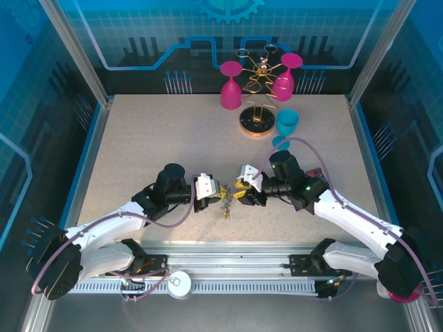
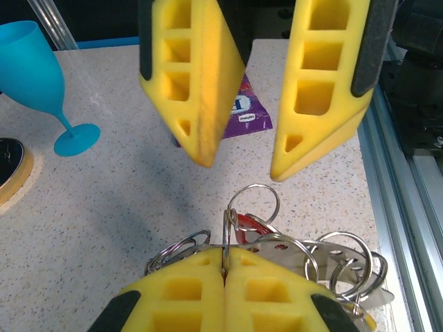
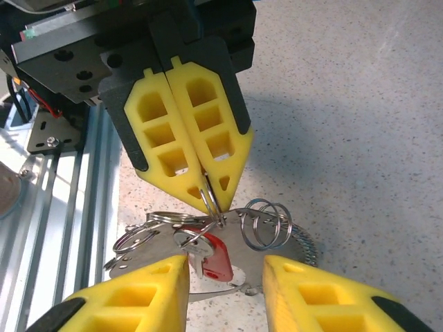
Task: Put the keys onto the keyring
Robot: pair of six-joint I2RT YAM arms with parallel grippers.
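A red-headed key hangs by a small split ring from the keyring, a flat silvery plate with holes, several split rings and a jagged edge. It is held well above the table. My left gripper is shut on one thin split ring of it. In the right wrist view the left gripper pinches that ring from above. My right gripper is open, its yellow fingers pointing at the red key without touching it. From above, both grippers meet at the keyring.
A purple packet lies on the table beyond the right gripper. A blue goblet stands by the wooden base of the gold rack with pink glasses. The aluminium rail runs close by.
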